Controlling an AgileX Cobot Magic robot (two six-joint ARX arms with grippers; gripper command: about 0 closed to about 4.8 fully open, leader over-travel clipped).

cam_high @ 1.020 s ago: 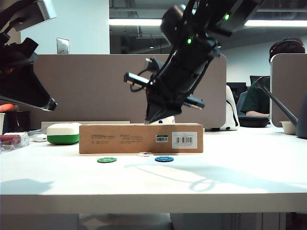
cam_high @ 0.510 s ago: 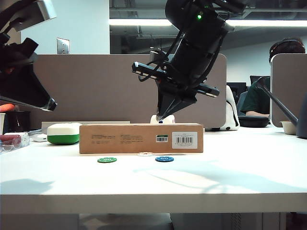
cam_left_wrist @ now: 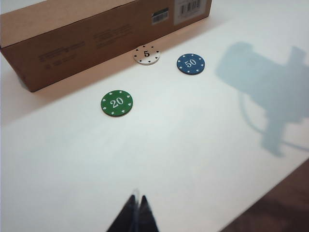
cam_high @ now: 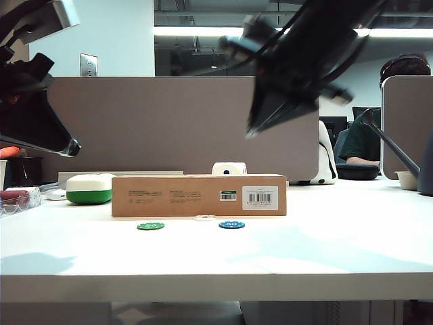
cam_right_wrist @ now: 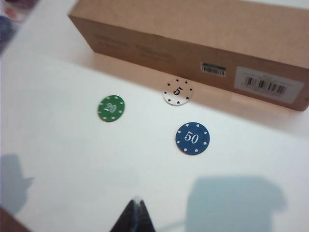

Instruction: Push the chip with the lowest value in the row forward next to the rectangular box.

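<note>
Chip: the white 5 chip (cam_right_wrist: 177, 92) sits just beside the box (cam_right_wrist: 203, 36), ahead of your green chip (cam_right_wrist: 111, 108) and blue chip (cam_right_wrist: 192, 137).
Right gripper (cam_right_wrist: 135, 212): pinched closed, empty, high above the table; chip lies ahead and below.
Left gripper (cam_left_wrist: 135, 212): closed, empty, raised at the left, no nearer.

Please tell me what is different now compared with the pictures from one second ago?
The right gripper has risen from just above the brown box and swung up to the right, fingers shut, holding nothing. The white chip, green chip, blue chip and left gripper stayed where they were.
</note>
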